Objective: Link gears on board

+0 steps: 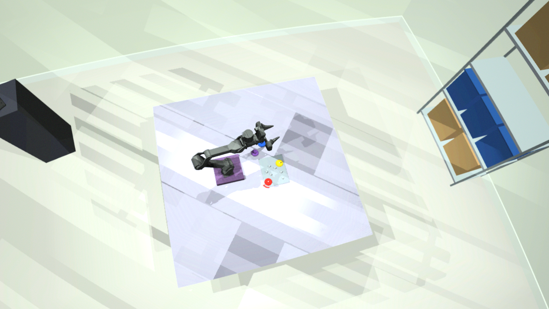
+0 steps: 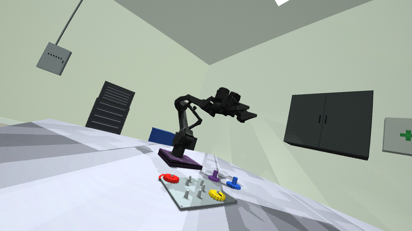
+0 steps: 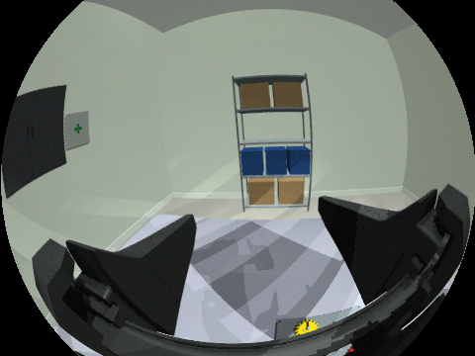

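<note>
Top view: a dark single arm reaches over a pale worktop (image 1: 268, 230) (image 2: 95, 202) (image 3: 223, 307) from a purple base plate (image 1: 239, 174) (image 2: 163, 158). Its pincer (image 1: 276, 132) (image 2: 252, 111) (image 3: 257, 213) points outward, fingers spread wide with nothing between them. A blue gear (image 1: 261, 144) (image 2: 233, 185) shows partly beneath the pincer's body, behind the fingertips; a purple gear (image 1: 254, 152) (image 2: 214, 177) stands nearer the base, beside the grey board (image 1: 285, 180) (image 2: 179, 206) (image 3: 284, 330).

Exterior view: the pincer hangs high and roughly level above both loose gears. Each stands on the worktop with its stem upright. On the board, bare pegs lie between the red gear (image 1: 267, 181) (image 2: 171, 178) and the yellow gear (image 1: 279, 164) (image 2: 217, 195) (image 3: 304, 327).

Wrist view: the fingers frame the far shelving (image 3: 309, 158); neither loose gear shows. Reaching one likely means drawing back, tipping the pincer downward and lowering it over an upright stem.
</note>
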`<action>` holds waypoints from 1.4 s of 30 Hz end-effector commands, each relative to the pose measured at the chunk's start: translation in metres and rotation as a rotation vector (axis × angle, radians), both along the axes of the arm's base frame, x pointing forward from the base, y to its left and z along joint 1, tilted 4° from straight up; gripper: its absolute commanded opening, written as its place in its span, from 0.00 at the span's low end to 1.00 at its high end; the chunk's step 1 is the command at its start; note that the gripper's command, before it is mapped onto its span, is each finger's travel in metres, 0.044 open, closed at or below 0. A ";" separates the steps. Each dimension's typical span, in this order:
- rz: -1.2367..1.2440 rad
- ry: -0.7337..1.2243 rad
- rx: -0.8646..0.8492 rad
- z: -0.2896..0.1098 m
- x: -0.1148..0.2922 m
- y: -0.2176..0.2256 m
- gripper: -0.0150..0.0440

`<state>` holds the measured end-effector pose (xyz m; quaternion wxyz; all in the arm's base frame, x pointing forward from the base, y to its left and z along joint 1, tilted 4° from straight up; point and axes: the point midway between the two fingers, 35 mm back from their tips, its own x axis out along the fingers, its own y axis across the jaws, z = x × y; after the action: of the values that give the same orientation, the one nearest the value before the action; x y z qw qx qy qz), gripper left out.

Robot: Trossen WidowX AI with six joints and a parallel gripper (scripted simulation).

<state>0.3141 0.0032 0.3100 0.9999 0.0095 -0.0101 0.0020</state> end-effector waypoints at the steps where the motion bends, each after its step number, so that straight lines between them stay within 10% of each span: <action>1: 0.003 0.014 -0.002 -0.002 0.002 0.001 0.98; 21: 0.419 1.477 -0.324 -0.212 0.000 0.098 1.00; 42: 0.423 1.489 -0.327 -0.228 -0.003 0.106 1.00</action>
<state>0.3142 0.1088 0.0917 0.7183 -0.1366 0.6571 0.1832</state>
